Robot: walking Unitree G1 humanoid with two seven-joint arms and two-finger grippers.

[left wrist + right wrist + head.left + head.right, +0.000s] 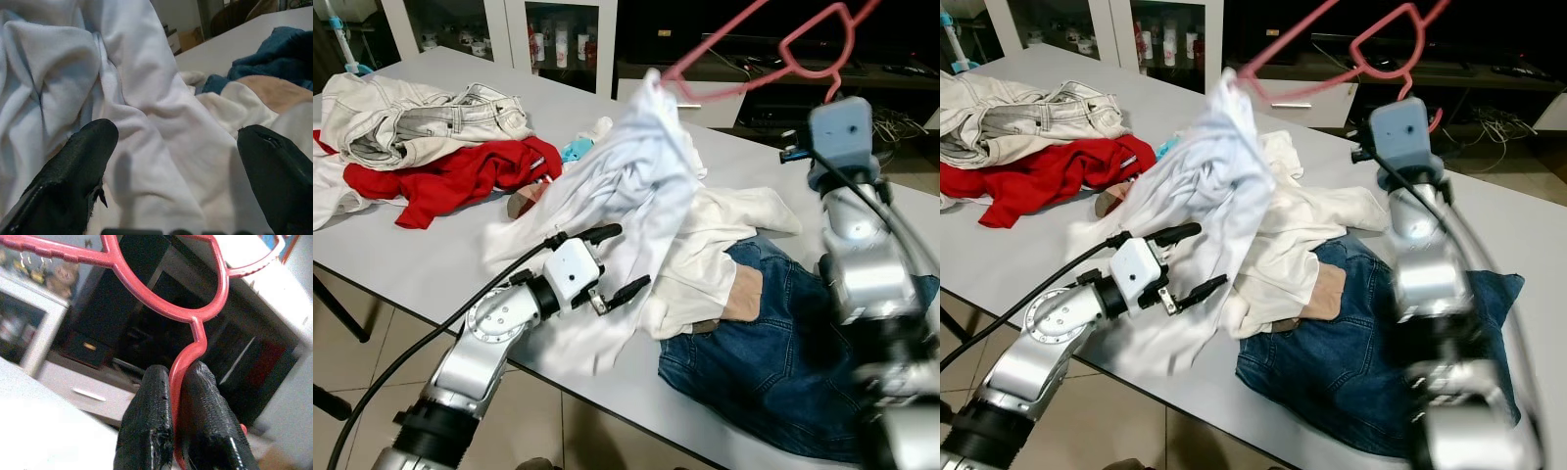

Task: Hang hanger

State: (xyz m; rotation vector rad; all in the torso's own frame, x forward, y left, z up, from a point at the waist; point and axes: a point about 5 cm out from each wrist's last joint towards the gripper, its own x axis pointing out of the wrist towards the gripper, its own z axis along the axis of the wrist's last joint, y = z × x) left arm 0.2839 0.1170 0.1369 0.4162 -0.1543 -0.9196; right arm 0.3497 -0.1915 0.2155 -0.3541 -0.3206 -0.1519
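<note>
Hanger [195, 308] is being held high by its hook in the clamped right pincer [171, 406], shirt [626, 186] hanging off its left end; left pincer [619, 262], spread apart, is being kept low against that shirt.

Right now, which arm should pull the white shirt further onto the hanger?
Left, probably. The left gripper is open beside the white shirt, while the right gripper is shut on the hanger, holding it up.
</note>
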